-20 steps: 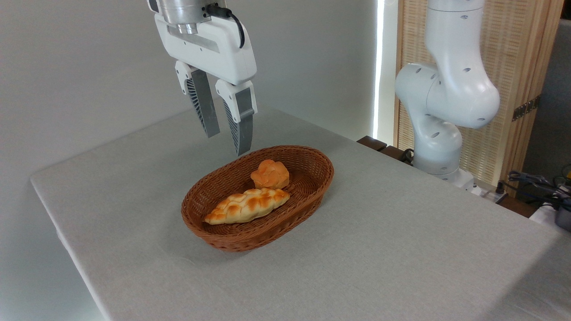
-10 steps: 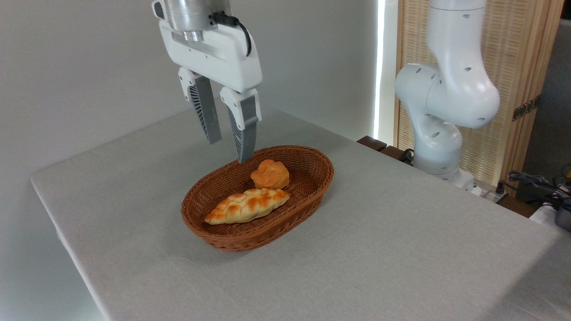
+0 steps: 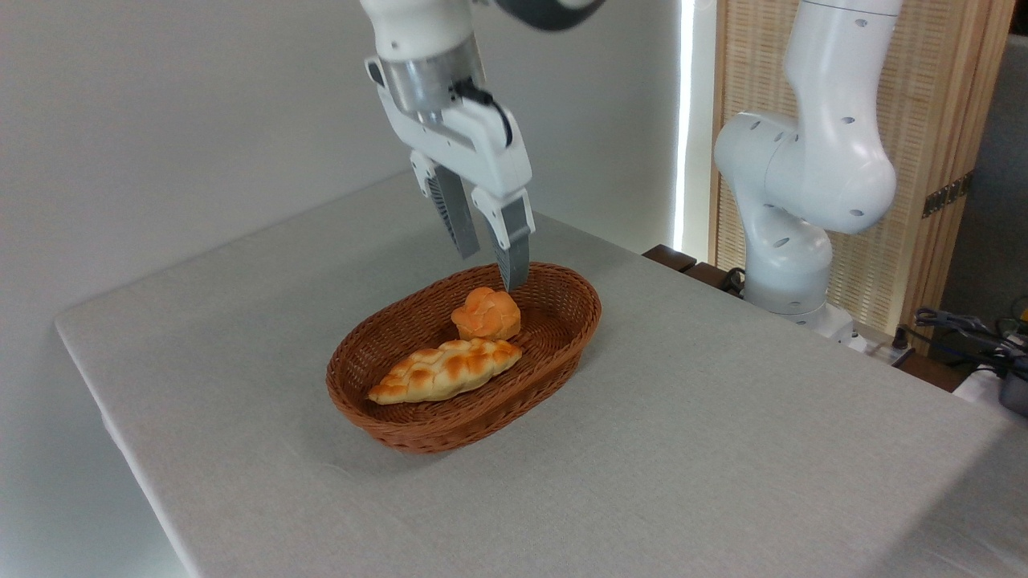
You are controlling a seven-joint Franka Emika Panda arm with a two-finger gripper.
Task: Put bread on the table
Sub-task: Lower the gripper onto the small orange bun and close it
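The bread (image 3: 486, 314), a small round orange-brown bun with a knotted top, lies in the far part of a brown wicker basket (image 3: 562, 351) on the grey table (image 3: 723, 449). My gripper (image 3: 494, 271) hangs open just above and behind the bun, tilted, with nothing between its grey fingers (image 3: 511, 247). The nearer fingertip reaches down to about the basket's far rim.
A longer pale braided loaf (image 3: 446, 369) lies in the basket in front of the bun. The arm's white base (image 3: 791, 217) stands beyond the table's right edge, with cables (image 3: 964, 329) at far right. The table's left edge falls away near the wall.
The gripper has moved right and down, from left of the basket's far rim to just above the bun, and has tilted. Its fingers stay open. Both breads have not moved.
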